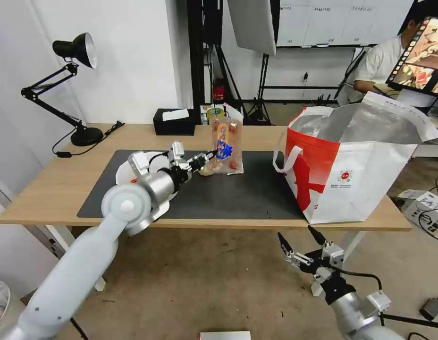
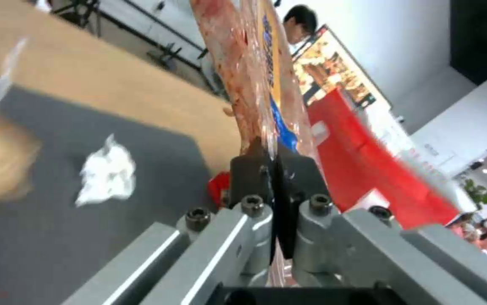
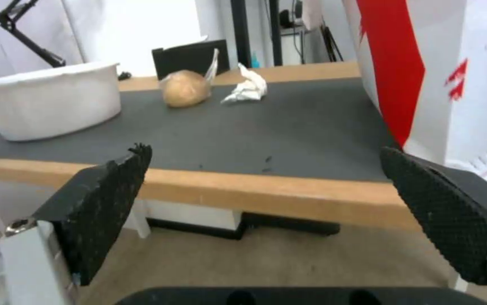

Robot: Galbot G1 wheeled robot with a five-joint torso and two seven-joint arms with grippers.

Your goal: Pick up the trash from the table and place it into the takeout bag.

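Observation:
My left gripper (image 1: 207, 158) reaches over the dark mat (image 1: 256, 193) on the table (image 1: 39, 189) and is shut on the edge of the clear plastic bag with reddish contents (image 1: 224, 146), held up on end. The left wrist view shows the pads (image 2: 249, 173) pinching the bag (image 2: 266, 84). A crumpled white tissue (image 2: 105, 176) (image 3: 248, 89) and a beige knotted bundle (image 3: 184, 88) lie on the mat. Behind my left arm the white bowl (image 1: 129, 172) (image 3: 51, 103) is partly hidden. The takeout bag (image 1: 351, 165) stands open at the table's right end. Below the table's front edge, my right gripper (image 1: 299, 241) is open.
A black desk lamp (image 1: 77, 52) stands at the table's far left corner and a black tissue box (image 1: 174, 122) at the back edge. Stands and cables fill the floor behind, and a power strip (image 1: 429, 208) lies on the right.

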